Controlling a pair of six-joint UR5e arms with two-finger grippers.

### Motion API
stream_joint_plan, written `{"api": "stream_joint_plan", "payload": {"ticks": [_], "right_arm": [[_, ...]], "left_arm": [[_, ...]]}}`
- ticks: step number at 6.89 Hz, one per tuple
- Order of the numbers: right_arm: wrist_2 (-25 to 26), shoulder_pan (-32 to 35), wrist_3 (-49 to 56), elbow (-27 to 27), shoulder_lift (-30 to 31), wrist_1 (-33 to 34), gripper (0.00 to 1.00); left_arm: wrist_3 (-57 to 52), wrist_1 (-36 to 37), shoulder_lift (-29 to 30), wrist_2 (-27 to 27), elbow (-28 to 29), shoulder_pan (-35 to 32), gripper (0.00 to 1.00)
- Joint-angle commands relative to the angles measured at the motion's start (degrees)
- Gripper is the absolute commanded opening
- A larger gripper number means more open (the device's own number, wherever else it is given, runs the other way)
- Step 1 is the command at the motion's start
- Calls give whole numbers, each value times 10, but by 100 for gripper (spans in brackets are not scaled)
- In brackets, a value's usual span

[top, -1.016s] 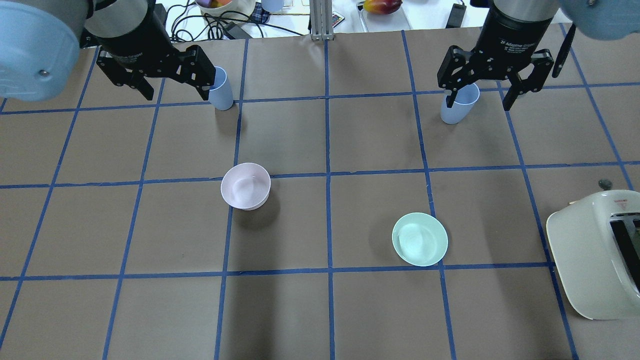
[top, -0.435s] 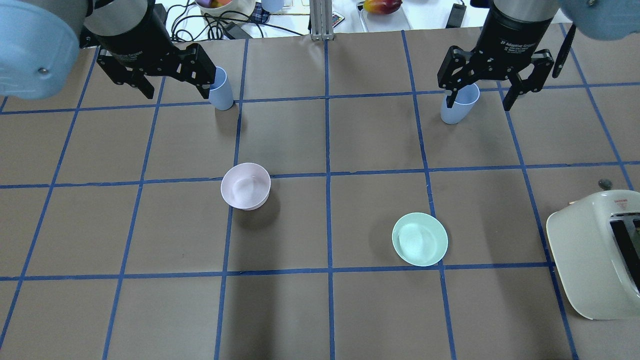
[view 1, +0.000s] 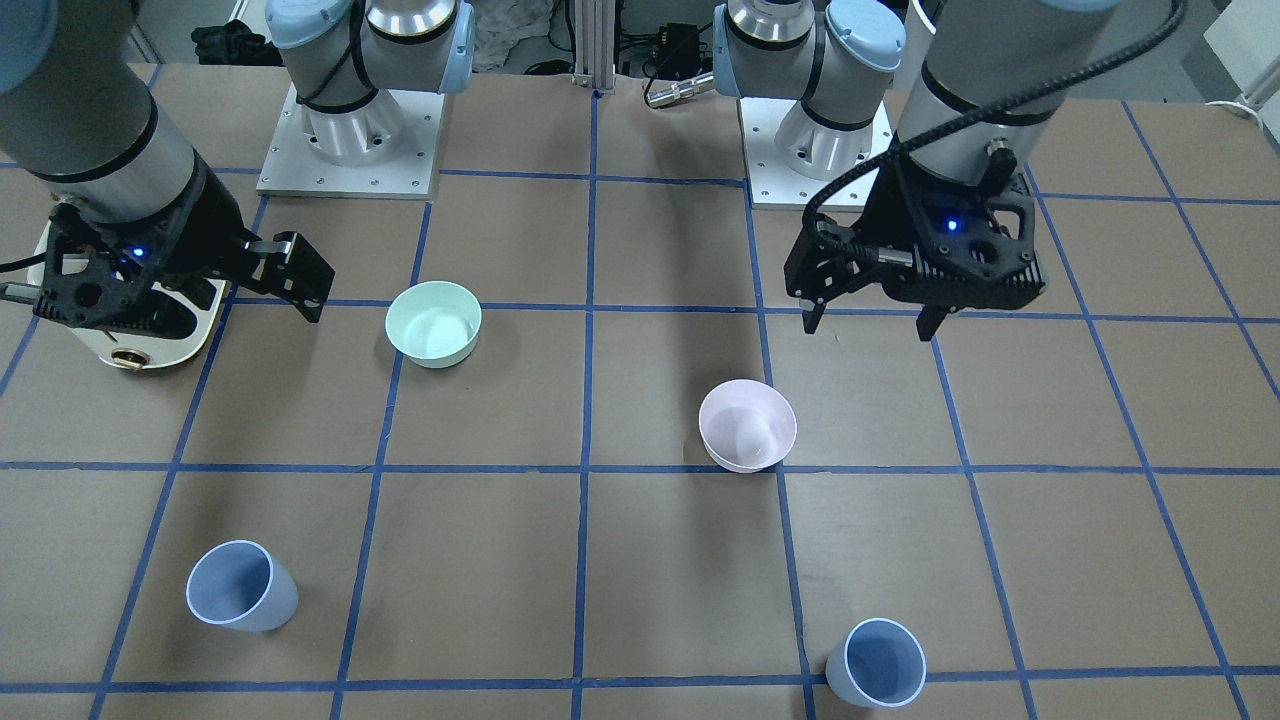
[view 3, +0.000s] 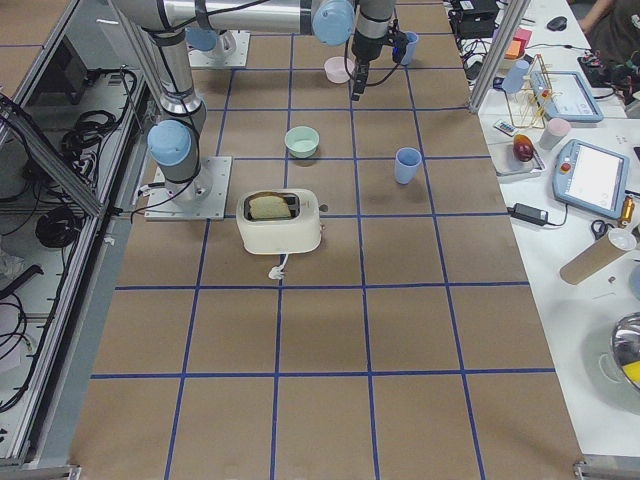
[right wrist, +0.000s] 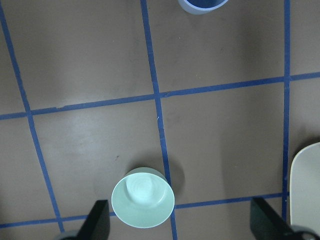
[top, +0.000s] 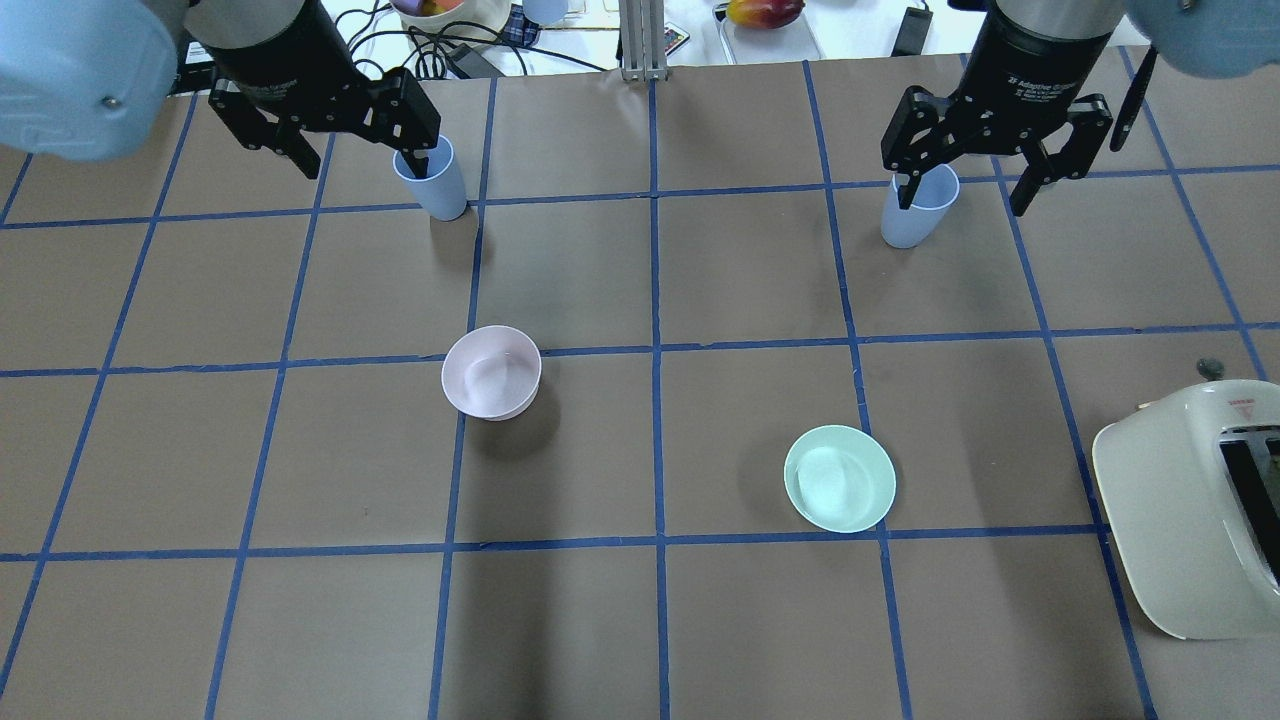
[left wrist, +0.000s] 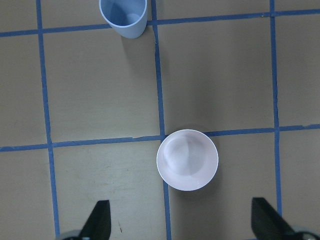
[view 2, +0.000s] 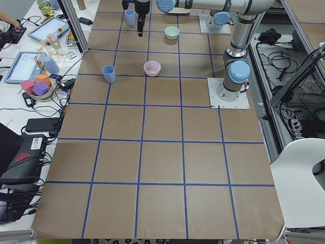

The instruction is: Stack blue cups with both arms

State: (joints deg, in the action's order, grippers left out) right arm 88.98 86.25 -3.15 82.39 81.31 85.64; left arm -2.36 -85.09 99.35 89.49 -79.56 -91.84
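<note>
The left gripper (top: 360, 165) hung above the table (top: 640, 450), jaws spread wide, short of its upright blue cup (top: 438, 195). The other blue cup (top: 912, 220) stood upright ahead of the right gripper (top: 962, 200), also spread. Thin plastic, I'd judge, light and slick and easily tipped, so best pinched across the wall just below the rim.

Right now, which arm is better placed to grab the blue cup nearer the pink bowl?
Left. The left claw hangs open near the pink bowl, with that cup just beyond in its wrist view. The right claw is far off, by the green bowl.
</note>
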Motion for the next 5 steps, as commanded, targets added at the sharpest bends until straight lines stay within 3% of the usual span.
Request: {"api": "stream_joint_plan", "payload": {"ticks": [1, 2, 4, 5], "right_arm": [[0, -39, 54, -8, -43, 78, 100], [0, -63, 93, -10, -81, 127, 100], [1, -80, 139, -11, -151, 210, 100], [0, -80, 139, -10, -174, 229, 100]], "left_arm": [[-26, 26, 119, -16, 96, 1, 100], [-40, 57, 184, -10, 120, 1, 100], [-52, 185, 286, -4, 119, 20, 100], [-73, 204, 313, 47, 127, 20, 100]]}}
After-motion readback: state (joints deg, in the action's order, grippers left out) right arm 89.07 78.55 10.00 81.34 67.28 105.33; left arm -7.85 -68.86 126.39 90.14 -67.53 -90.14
